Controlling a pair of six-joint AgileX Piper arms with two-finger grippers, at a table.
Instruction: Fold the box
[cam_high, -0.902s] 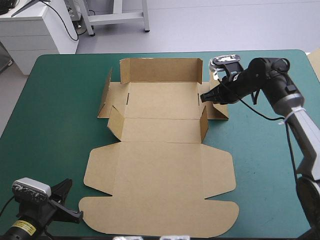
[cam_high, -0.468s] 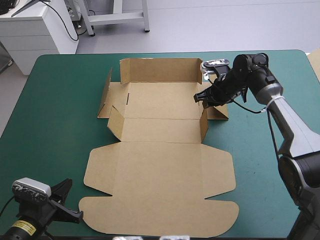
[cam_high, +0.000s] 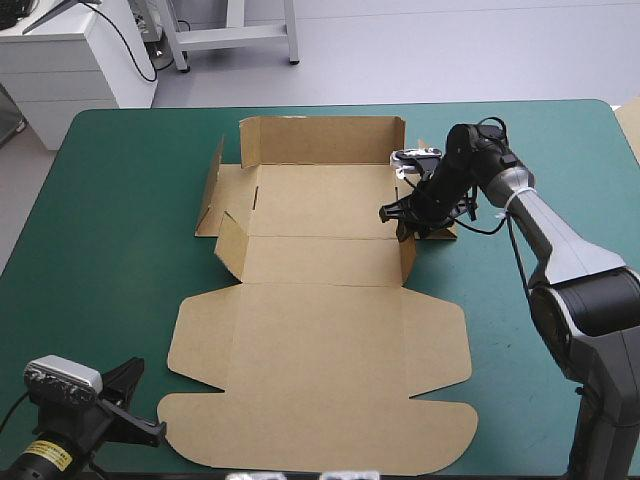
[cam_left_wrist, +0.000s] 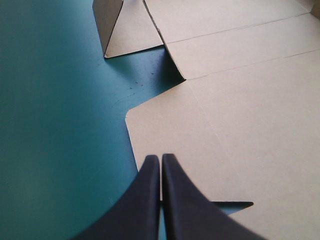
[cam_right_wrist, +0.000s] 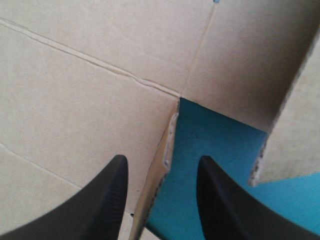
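On the table (cam_high: 120, 250), the right gripper (cam_right_wrist: 161, 159) stands part-open astride the right flap (cam_right_wrist: 167, 145) of the box (cam_high: 320, 340), which a skewed pinch could crease; the left gripper (cam_left_wrist: 161, 165) has its jaws pressed together, empty.

The high camera sits above and behind the robot, tipped forward and down. It is far enough off to take in most of the table (cam_high: 120, 200) and all of the box (cam_high: 320, 340).

The left wrist camera is low over the table's near left corner, just above the left gripper (cam_left_wrist: 160, 157). It faces the far side, along the box's left edge.

The right wrist camera hangs very close over the right gripper (cam_right_wrist: 161, 160) at the box's far right, looking steeply down onto board and a patch of table.

The high view shares the box's left edge and raised left flap (cam_left_wrist: 112, 25) with the left wrist view. With the right wrist view it shares the board around the right gripper.
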